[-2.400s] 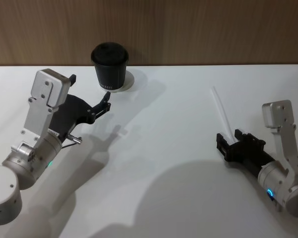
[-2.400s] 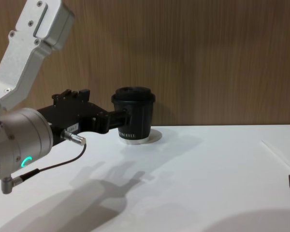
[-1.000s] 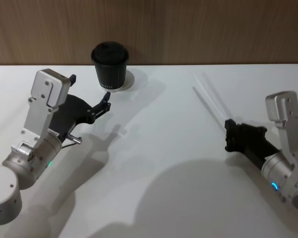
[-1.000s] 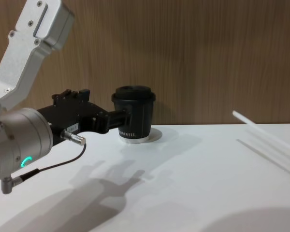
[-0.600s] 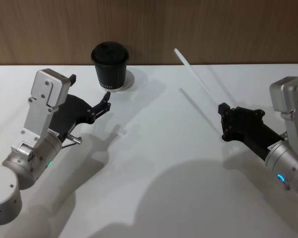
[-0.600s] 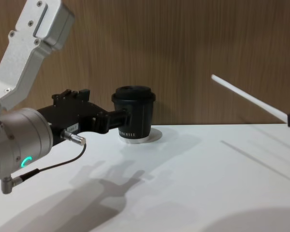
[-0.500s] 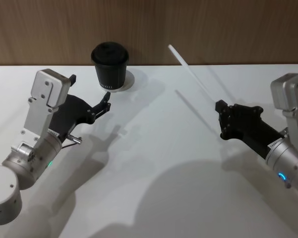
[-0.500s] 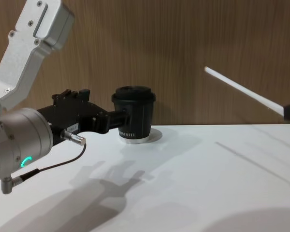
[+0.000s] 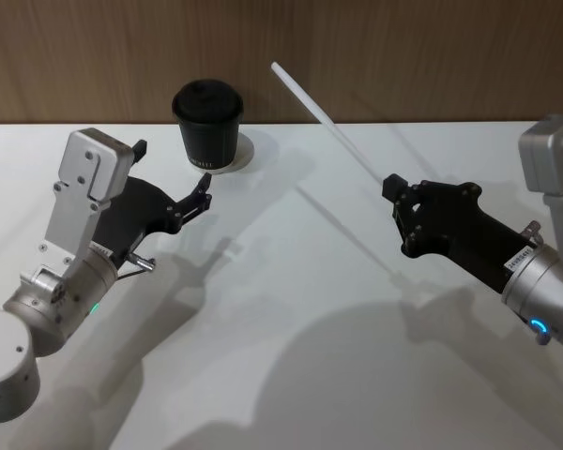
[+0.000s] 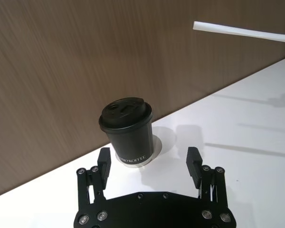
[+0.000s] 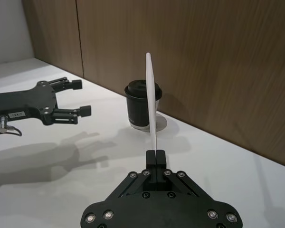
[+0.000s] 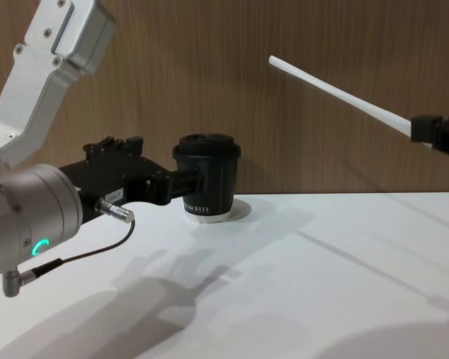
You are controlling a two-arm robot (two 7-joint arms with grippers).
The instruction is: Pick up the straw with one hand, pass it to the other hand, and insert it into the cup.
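Gripping the straw right at its lower end, the right gripper (image 9: 394, 186) has its short fingers pinched tight together on it, and it's up off the table (image 9: 291, 328) over on the robot's right side. The straw (image 9: 330, 122) is a long white one. It sticks out of the fingertips on a slant, pointing up and across toward the robot's left, so the free tip ends up high in the air in front of the wood panel wall (image 9: 422, 47). The tip is well above the cup and isn't touching anything. From the right wrist camera the straw runs straight out from between the closed fingers and lines up in front of the cup. The cup (image 9: 207, 127) is a small black paper one with a domed lid, standing upright near the back edge of the white table, close to the wall. The left gripper (image 9: 171, 167) hovers just in front of the cup on the robot's left, its two fingers spread wide with nothing held. From its own wrist camera the cup sits beyond the gap between the fingertips, untouched. The fat silver wrist behind it has a green ring light (image 12: 37, 248) glowing and a thin black cable (image 12: 82, 258) looping off it.
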